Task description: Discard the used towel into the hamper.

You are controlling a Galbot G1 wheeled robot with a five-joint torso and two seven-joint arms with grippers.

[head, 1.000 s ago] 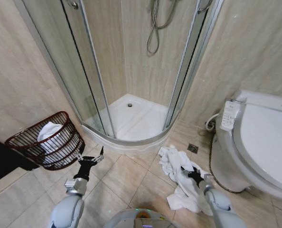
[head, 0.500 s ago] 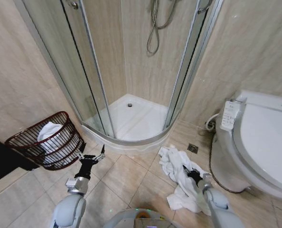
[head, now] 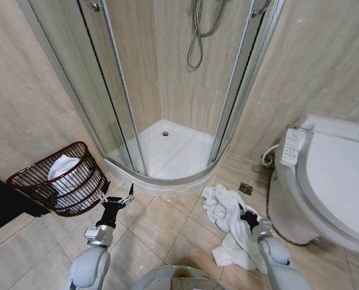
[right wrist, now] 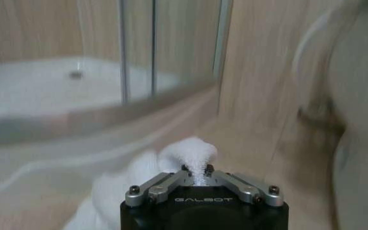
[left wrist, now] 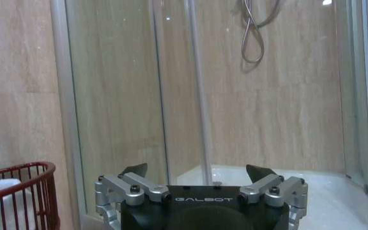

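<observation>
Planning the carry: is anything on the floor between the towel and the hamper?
Only the left gripper, open, beside the hamper. The right gripper is shut on the towel; bare tile lies between.

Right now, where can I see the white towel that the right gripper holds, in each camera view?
Head view: the towel lies on the floor tiles between shower and toilet, under the right gripper.
Right wrist view: a fold of the towel is pinched just above the gripper's shut fingers.
Left wrist view: this towel is not in it.
Shared landmark: the shower tray.
</observation>
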